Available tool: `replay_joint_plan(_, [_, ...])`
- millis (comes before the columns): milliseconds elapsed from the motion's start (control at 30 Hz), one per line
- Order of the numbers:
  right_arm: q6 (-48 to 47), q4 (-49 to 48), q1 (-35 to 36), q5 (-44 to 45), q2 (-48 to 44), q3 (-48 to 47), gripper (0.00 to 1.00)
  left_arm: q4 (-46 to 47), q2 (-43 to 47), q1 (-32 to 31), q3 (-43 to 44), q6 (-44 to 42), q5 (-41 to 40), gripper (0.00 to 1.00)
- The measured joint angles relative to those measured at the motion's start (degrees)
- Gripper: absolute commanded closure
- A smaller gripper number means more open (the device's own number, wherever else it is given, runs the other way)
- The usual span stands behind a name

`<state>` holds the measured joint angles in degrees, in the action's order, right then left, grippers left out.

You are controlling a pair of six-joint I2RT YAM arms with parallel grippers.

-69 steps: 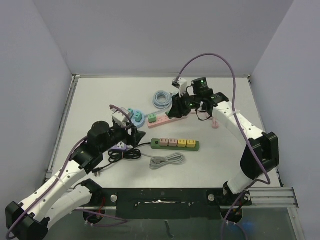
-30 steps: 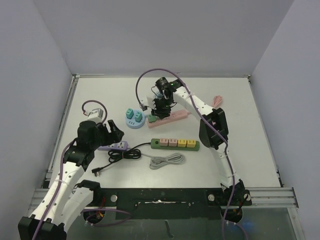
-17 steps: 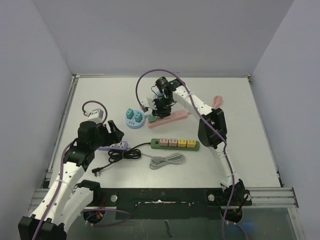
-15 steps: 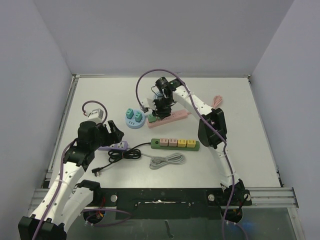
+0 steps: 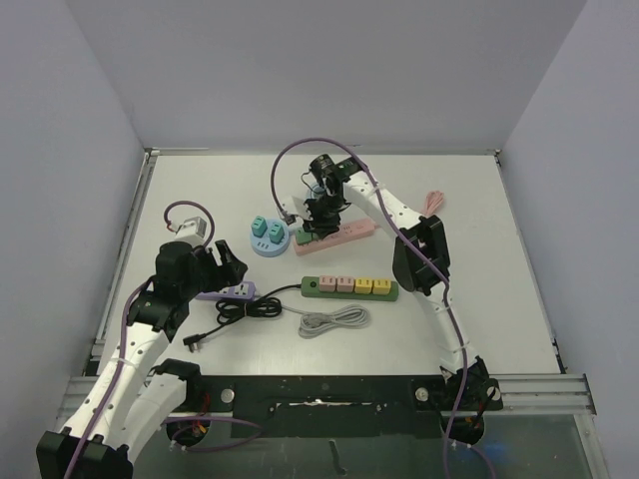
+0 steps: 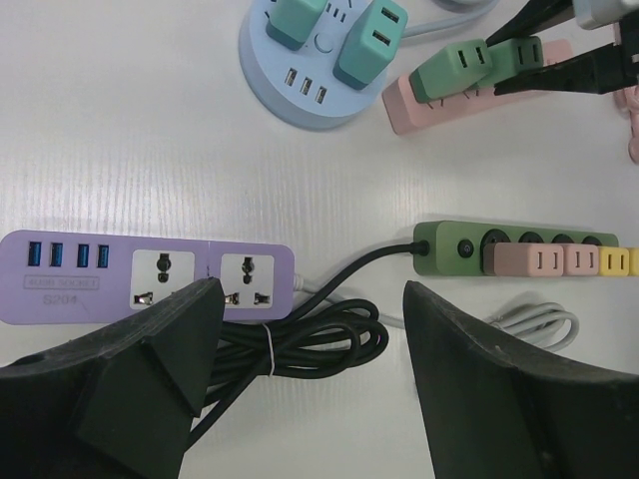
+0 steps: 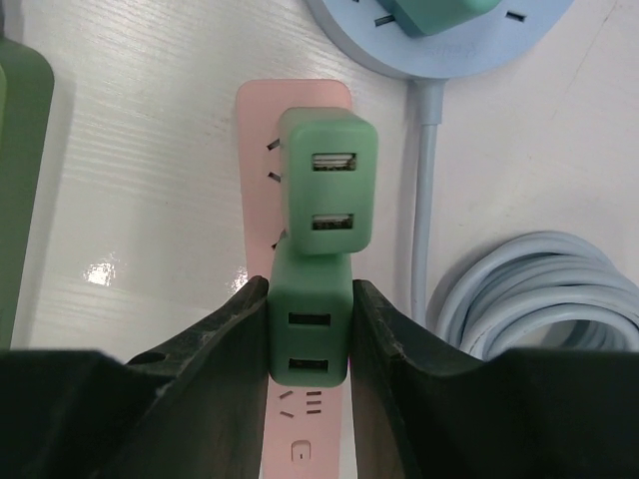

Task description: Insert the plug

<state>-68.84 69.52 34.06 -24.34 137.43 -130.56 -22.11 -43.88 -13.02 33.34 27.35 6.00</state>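
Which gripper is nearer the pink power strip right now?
Right. The right gripper is over the pink strip, shut on a green adapter; the left gripper hangs open above the purple strip.

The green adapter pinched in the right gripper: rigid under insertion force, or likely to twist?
Probably stiff: the green adapter is a blocky moulded shell. Its smooth sides might pivot in the right gripper, which pinches only two faces. The pink strip lies unclamped, so it may slide.
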Motion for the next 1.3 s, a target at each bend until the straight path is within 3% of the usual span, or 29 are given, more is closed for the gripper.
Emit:
replay_joint_plan(1067, [0.44,-0.92,0.26,-0.02,0.31,2.08,1.0,0.04,-1.22,0.76,-0.22,0.0,0.0,0.28])
replay_joint_plan(1300, [2.47,1.38,-0.11,-0.79,3.04,-2.19,1.0,0.04,-0.94,0.76,-0.24,0.0,0.0,0.28])
